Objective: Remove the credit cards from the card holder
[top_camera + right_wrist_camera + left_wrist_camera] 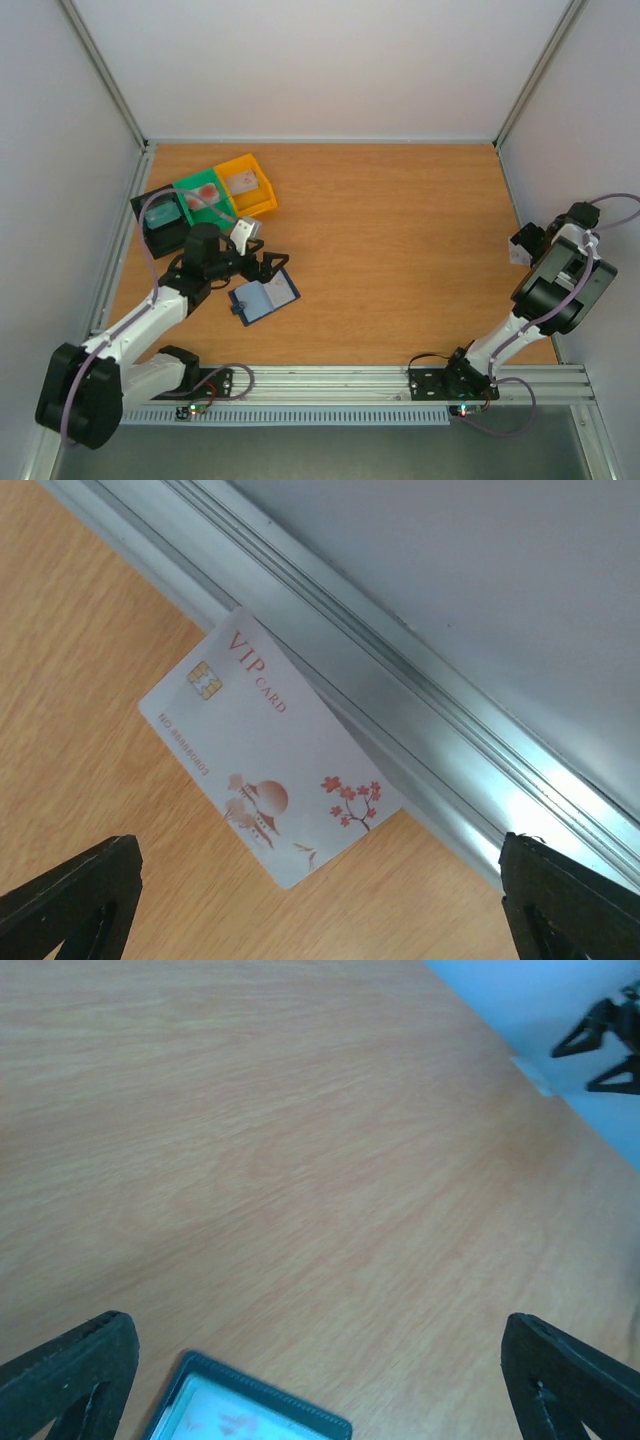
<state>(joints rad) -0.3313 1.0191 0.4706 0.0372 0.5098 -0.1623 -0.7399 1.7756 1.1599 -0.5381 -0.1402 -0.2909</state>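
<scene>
Card holder (265, 298) lies open on the table (400, 230), just in front of the left gripper (268, 266), with coloured bins (258, 207) behind it. The right gripper (522, 246) hangs by the right wall, well apart.

Left wrist: both fingers (70, 1375) stand wide apart with nothing between them. The holder's corner shows at the bottom edge with a pale card inside.

Right wrist: the jaws are spread wide and grip nothing. A white VIP card (270, 750) lies tilted on the table, its far edge against the wall rail (420, 730).
</scene>
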